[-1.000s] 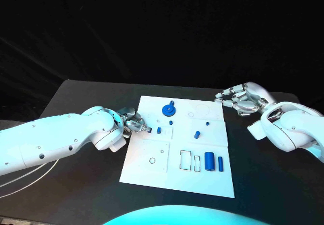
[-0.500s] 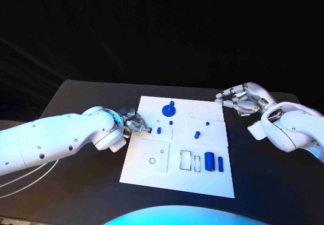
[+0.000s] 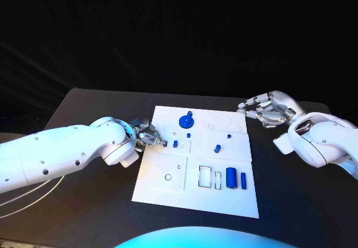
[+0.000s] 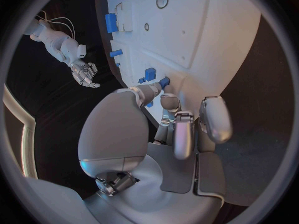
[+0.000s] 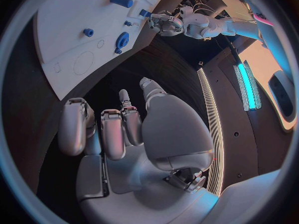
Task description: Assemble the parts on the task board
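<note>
The white task board (image 3: 195,191) lies mid-table. My left hand (image 3: 149,135) reaches over its left edge, and its fingertips pinch a small blue peg (image 4: 163,81) above the board. A second peg (image 3: 175,143) stands just beside it. A blue gear (image 3: 185,122) sits near the far edge. A blue cylinder (image 3: 232,177) and a thin blue bar (image 3: 243,179) lie near the right front. My right hand (image 3: 265,109) hovers off the board's far right corner, fingers loosely bent and apart, holding nothing (image 5: 118,129).
More small blue pegs (image 3: 217,148) stand mid-board. Two rectangular slots (image 3: 204,176) lie left of the cylinder, and a small ring hole (image 3: 168,176) sits near the left front. The black table (image 3: 89,206) surrounds the board.
</note>
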You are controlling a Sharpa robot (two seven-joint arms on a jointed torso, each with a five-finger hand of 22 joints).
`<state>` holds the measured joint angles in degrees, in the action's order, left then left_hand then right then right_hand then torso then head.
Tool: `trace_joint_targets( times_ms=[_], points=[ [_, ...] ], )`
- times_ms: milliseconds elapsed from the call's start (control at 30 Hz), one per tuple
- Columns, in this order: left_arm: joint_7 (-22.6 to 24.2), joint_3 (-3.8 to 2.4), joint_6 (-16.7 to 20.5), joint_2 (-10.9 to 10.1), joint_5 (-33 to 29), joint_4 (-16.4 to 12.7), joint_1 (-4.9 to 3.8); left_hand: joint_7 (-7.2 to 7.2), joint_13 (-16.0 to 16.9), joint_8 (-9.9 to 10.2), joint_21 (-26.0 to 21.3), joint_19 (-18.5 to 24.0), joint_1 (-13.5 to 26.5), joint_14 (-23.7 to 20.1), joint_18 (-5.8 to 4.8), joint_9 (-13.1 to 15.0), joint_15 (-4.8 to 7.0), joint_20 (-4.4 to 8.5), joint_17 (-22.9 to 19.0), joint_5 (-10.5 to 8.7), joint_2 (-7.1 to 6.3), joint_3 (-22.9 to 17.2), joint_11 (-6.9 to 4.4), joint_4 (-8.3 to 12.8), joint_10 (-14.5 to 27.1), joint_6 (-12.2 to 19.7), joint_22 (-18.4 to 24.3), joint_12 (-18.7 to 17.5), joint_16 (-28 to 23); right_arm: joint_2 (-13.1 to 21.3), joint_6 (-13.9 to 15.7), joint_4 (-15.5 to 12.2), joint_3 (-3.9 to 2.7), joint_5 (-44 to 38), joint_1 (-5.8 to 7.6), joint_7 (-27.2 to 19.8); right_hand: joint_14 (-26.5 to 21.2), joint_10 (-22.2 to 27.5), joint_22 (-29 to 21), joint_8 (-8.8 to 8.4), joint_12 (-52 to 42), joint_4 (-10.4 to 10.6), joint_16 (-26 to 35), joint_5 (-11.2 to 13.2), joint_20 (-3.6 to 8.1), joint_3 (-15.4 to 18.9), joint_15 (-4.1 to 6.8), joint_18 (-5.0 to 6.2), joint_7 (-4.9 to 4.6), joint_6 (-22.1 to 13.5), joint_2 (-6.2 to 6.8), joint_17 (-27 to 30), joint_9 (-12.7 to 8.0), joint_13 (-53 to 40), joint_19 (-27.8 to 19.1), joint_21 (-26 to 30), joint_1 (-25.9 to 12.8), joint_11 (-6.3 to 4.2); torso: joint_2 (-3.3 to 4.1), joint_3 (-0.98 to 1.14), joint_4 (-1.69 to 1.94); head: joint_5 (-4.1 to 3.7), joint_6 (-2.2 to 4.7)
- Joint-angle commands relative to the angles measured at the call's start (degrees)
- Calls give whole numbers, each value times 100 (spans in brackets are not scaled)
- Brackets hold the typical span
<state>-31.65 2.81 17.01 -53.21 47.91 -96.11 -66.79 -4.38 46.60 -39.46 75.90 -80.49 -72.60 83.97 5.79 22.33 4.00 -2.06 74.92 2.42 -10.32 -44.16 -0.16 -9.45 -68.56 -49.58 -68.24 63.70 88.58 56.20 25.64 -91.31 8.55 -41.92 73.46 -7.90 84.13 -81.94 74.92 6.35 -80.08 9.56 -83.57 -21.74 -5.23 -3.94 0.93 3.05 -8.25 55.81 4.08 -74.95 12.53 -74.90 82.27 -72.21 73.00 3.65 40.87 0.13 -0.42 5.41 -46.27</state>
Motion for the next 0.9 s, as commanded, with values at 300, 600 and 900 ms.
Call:
trace_joint_targets(
  times_ms=[300, 600, 900],
  points=[
    [-149, -5, -531, 60, 112, 179, -160, 24, 96, -72, 67, -48, 35, 558, -117, 26, -1, -11, 1360, 39, -112, -622, -27, 645, -144, -106, -75, 84, 51, -13, -47, 3, 0, -59, -4, -3, 343, 8, 228, 32, -16, -7, 20, -29, 13, 65, -8, 107, 2, -56, -9, -749, 12, -530, -2, 14, -52, -24, 0, 0, -1, -5, -20],
    [-197, -8, -840, 61, 182, 235, -332, 42, 189, -94, 98, -67, 77, 568, -126, 39, 11, -7, 1393, 39, -161, -631, -43, 694, -234, -151, -117, 140, 72, -19, -50, 10, 0, -60, -4, -1, 343, 8, 228, 32, -16, -7, 20, -29, 13, 65, -8, 107, 2, -56, -9, -749, 12, -530, -2, 14, -52, -24, -1, 2, -2, 2, -25],
    [-268, -8, -1123, 79, 197, 266, -442, 50, 224, -99, 108, -73, 97, 573, -128, 43, 17, -5, 1410, 39, -180, -636, -51, 719, -272, -174, -131, 160, 82, -34, -55, 17, 0, -60, -5, -1, 343, 8, 228, 32, -16, -7, 20, -29, 13, 65, -8, 107, 2, -56, -9, -749, 12, -530, -2, 14, -52, -24, 1, 0, -1, 8, -29]
  ],
)
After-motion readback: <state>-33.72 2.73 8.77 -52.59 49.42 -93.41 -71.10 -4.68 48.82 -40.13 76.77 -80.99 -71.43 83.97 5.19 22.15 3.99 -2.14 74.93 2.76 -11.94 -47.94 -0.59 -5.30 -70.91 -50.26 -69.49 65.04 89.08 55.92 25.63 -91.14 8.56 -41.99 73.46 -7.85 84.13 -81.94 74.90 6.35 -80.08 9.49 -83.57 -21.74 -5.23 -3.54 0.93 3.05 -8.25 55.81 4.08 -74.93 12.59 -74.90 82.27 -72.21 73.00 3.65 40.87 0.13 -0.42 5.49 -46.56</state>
